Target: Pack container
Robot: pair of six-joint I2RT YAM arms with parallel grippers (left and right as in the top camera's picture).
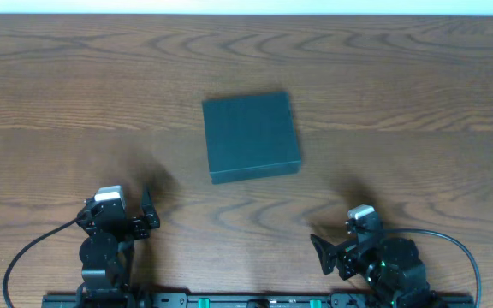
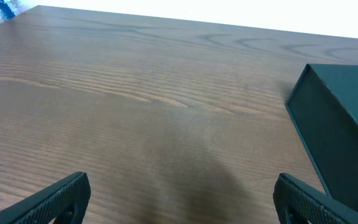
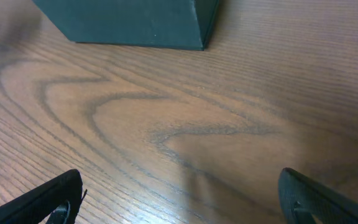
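Brown wooden table (image 1: 75, 77): matte top, dark wavy grain running left to right, fills nearly whole overhead frame. Pale strip (image 1: 246, 7) along top edge of frame, beyond far rim. Soft shadows on wood at lower left and lower right.

Dark teal-black square rigid cardboard box (image 1: 251, 137): lies flat on tabletop, centre of frame, a little above middle. Closed, top face plain. Turned slightly off square with table edge. Left wrist view: at right edge of frame. Right wrist view: at upper left, base flush on wood.
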